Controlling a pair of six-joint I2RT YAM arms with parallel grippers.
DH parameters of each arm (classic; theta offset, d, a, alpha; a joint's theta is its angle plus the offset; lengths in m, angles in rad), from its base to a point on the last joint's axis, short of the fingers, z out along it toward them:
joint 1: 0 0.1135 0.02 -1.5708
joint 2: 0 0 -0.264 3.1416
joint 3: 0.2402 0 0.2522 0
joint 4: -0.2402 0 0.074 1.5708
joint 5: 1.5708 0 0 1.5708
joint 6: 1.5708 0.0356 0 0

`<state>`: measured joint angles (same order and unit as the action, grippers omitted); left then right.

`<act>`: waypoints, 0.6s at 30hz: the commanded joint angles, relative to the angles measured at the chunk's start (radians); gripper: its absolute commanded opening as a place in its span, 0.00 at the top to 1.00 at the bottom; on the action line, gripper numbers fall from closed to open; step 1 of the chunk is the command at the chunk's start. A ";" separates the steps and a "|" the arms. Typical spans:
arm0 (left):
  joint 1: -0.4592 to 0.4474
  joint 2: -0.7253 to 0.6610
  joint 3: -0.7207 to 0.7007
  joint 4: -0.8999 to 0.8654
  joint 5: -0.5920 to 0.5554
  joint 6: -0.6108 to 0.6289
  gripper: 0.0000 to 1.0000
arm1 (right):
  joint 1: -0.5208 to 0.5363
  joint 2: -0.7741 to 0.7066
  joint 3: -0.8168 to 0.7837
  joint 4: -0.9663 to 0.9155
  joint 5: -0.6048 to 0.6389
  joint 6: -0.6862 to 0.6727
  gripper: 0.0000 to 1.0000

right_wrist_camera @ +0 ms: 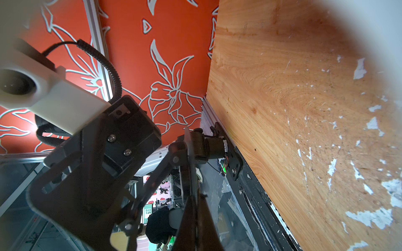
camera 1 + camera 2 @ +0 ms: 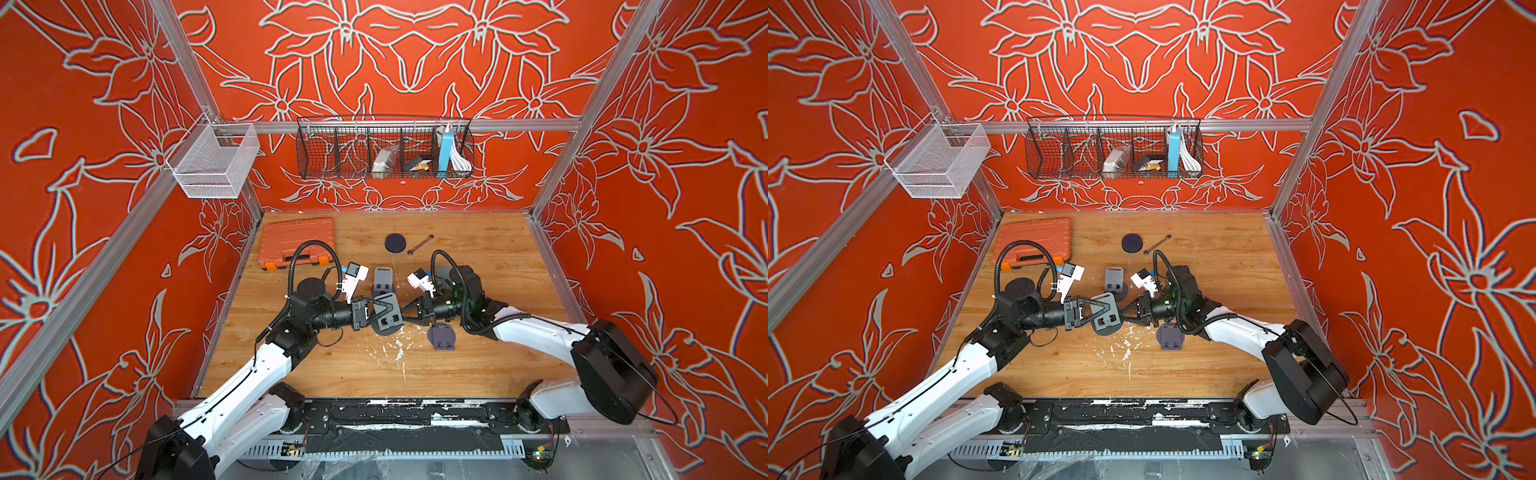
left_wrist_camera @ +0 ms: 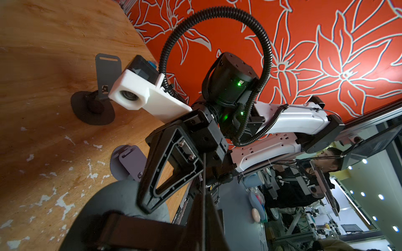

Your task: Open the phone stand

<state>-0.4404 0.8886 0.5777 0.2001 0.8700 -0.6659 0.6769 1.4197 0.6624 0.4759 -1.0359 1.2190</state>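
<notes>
The dark grey phone stand [image 2: 388, 322] [image 2: 1106, 322] hangs well above the wooden table between my two arms. My left gripper [image 2: 390, 308] [image 2: 1112, 306] is shut on it from the left, lying over its slotted plate [image 1: 71, 206]. My right gripper [image 2: 404, 314] [image 2: 1123, 316] is shut on its right edge. In the left wrist view the left gripper [image 3: 204, 208] pinches a thin edge-on part, with the stand's round base [image 3: 117, 202] beside it. In the right wrist view the right gripper [image 1: 195, 208] also clamps a thin edge.
An opened grey stand [image 2: 383, 281] [image 3: 108, 71] stands just behind the grippers. A folded one [image 2: 441, 336] [image 3: 128, 160] lies under the right wrist. An orange tool case [image 2: 297, 241], a dark disc [image 2: 395, 242] and a wrench [image 2: 420, 244] lie at the back. Wire baskets [image 2: 384, 149] hang on the wall.
</notes>
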 commanded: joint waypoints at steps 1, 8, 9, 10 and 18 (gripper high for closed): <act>-0.012 -0.011 0.152 0.009 0.087 0.150 1.00 | -0.007 0.028 -0.068 -0.075 0.092 0.018 1.00; -0.002 0.077 0.331 -0.092 0.116 0.321 1.00 | -0.007 0.018 -0.132 -0.072 0.092 0.017 1.00; 0.002 0.087 0.348 -0.097 0.118 0.337 1.00 | -0.006 0.015 -0.140 -0.069 0.091 0.019 1.00; 0.006 0.093 0.361 -0.097 0.119 0.347 1.00 | -0.007 0.012 -0.146 -0.067 0.091 0.019 1.00; 0.077 0.185 0.421 -0.055 0.157 0.341 1.00 | -0.007 0.007 -0.190 -0.062 0.085 0.016 1.00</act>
<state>-0.4065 1.1046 0.8814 -0.1284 0.9848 -0.3698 0.6655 1.3777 0.5667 0.6670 -0.9695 1.2484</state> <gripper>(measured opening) 0.047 0.050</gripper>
